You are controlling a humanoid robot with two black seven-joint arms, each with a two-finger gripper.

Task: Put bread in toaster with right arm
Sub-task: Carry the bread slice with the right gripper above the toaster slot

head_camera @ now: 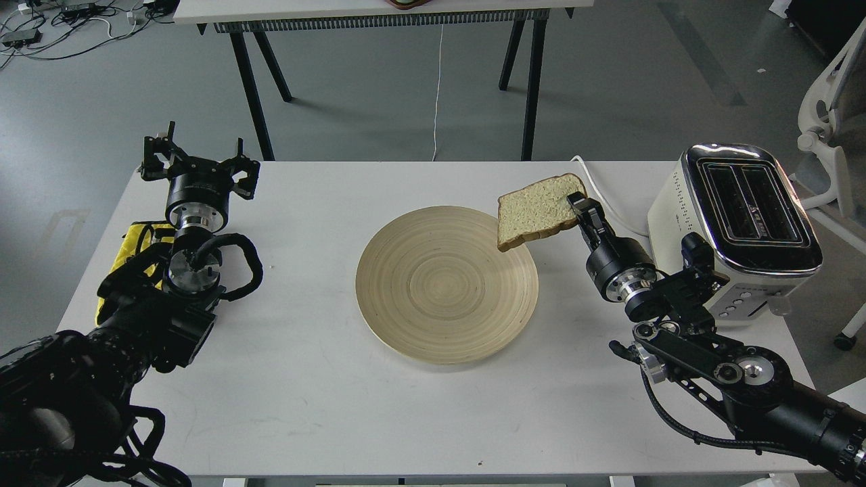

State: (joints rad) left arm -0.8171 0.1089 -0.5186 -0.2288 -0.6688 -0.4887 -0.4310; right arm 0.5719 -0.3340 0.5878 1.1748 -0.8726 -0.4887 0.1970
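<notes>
The bread (538, 211) is a pale speckled slice with a brown crust, held in the air over the far right rim of the round wooden plate (446, 284). My right gripper (577, 203) is shut on the slice's right edge. The cream-white toaster (734, 230) with a chrome top and two dark empty slots stands at the right of the table, a short way right of the bread. My left gripper (199, 159) is open and empty at the far left of the table.
A yellow cloth (132, 253) lies under my left arm at the table's left edge. The toaster's white cord (609, 196) runs behind the right gripper. A second table (379, 13) stands beyond, and a white chair (829, 128) at the right.
</notes>
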